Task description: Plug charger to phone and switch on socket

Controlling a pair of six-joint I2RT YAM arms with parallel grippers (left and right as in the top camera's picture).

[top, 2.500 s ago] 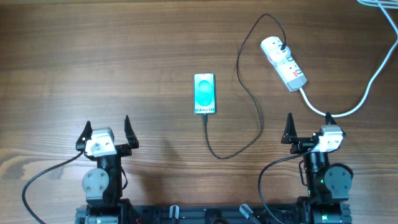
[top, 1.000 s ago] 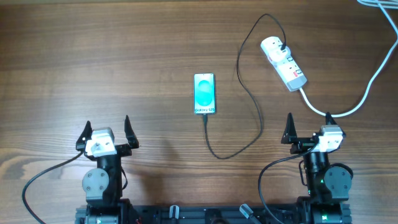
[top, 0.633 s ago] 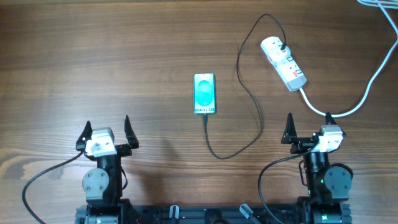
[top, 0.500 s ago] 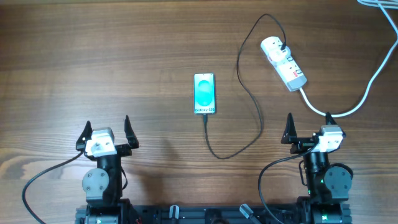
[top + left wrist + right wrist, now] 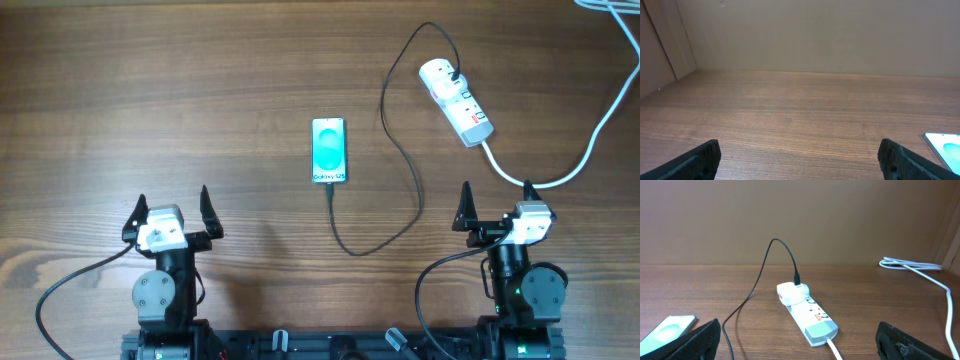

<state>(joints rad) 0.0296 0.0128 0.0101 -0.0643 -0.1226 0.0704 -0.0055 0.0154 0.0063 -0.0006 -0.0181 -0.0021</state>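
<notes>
Quick rundown of the overhead view. The phone lies flat in the middle of the frame on the wooden table. Its teal screen faces up and the white label strip is at its lower end.

The socket sits in the upper right, angled diagonally. Its thick white lead curves off toward the right edge and top corner. A small white adapter is plugged into the socket's upper-left end, and the charger comes out of it. The thin black cable loops up toward the top of the frame and swings down the middle right. It then curls round below the phone and rises to the phone's lower edge. The tip sits right against that edge, but I honestly can't tell if it's seated in the port. The red switches show on the socket from the right wrist view, but they're too small to read on or off.

Both arms sit at the bottom of the frame, well apart from everything. The left gripper is at lower left with its jaws spread wide and nothing between them. The right gripper at lower right is the same, wide apart and empty, just below the bend of the white lead.

In the left wrist view, only a corner of the phone peeks in at the lower right.
</notes>
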